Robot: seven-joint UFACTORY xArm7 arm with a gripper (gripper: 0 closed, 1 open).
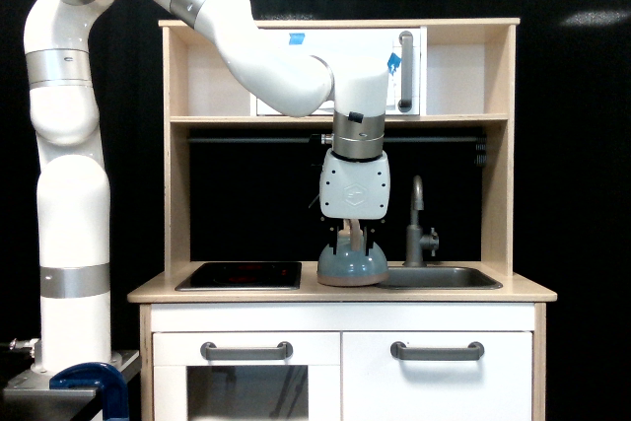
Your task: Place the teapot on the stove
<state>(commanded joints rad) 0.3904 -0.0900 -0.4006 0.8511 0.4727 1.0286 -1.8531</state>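
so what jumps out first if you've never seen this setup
The white arm reaches from the exterior view's left, its gripper tilted down over the teapot handle. The teapot sits on the wood counter between the black stove and the sink, not yet on the stove.

Light: bright, even, from above | backdrop: dark | glare: mild on arm [246, 56] | focus: sharp
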